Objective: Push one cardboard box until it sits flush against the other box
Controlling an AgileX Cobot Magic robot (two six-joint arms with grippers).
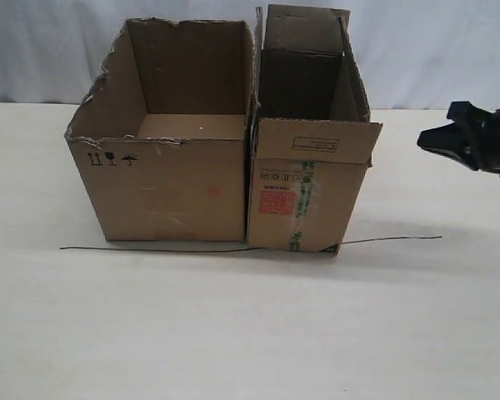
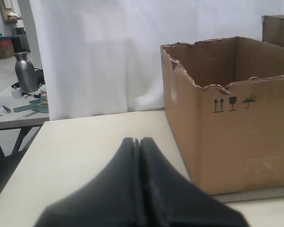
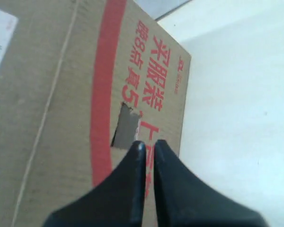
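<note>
The narrow cardboard box (image 1: pixel 304 200), with its red square label and green-printed tape, stands right beside the other box (image 1: pixel 171 187), the wide carton with a torn rim; their sides touch with no gap showing. My right gripper (image 1: pixel 422 142) hovers to the right of the narrow box, apart from it, fingers together. In the right wrist view that gripper (image 3: pixel 148 143) points at the box's red-printed side (image 3: pixel 52 94) and holds nothing. My left gripper (image 2: pixel 138 141) is shut and empty, off to the side of the wide carton (image 2: pixel 236 142). It does not show in the exterior view.
A thin black wire (image 1: pixel 150 248) lies on the pale table (image 1: pixel 233 333) along the front of both boxes. A white curtain hangs behind. In the left wrist view a side table carries a steel bottle (image 2: pixel 26 71) beyond the table's edge.
</note>
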